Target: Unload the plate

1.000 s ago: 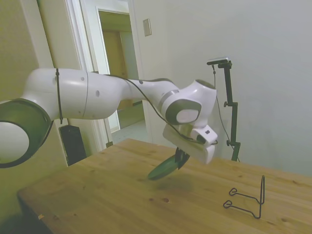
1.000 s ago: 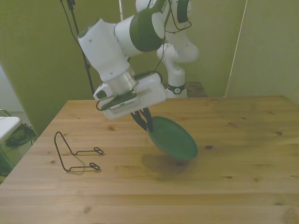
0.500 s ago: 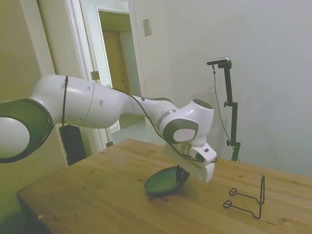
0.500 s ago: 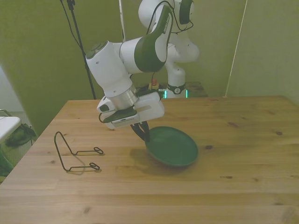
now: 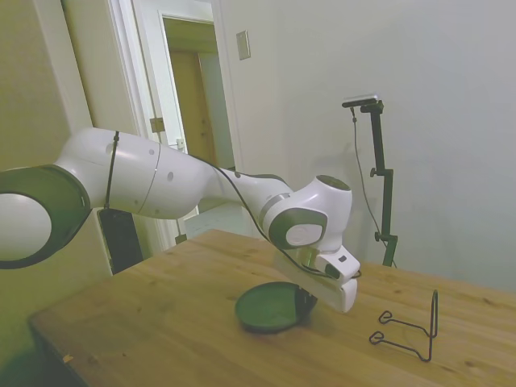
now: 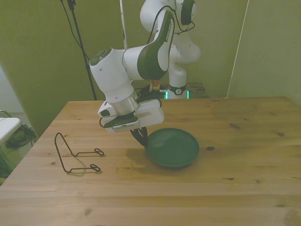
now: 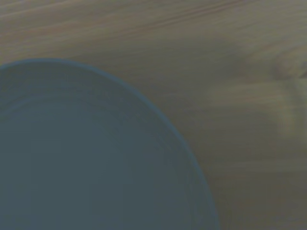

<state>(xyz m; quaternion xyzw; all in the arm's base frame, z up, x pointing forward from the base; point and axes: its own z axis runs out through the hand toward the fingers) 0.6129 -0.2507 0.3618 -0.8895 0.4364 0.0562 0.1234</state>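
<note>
Plate down flat, rim pinched

The dark green plate (image 6: 172,148) lies flat on the wooden table (image 6: 244,179), well apart from the black wire stand (image 6: 75,153). The gripper (image 6: 140,137) pinches its rim on the stand's side. It looks stiff, light and perhaps slick; the raised rim seems the only handhold.

plate (image 6: 173,148) on table (image 6: 244,188), stand (image 6: 74,153) apart

Dim, even indoor light with a yellow-green cast; soft faint shadows on the worktop (image 6: 244,155); side and front views slightly soft; wrist view blurred throughout.
</note>
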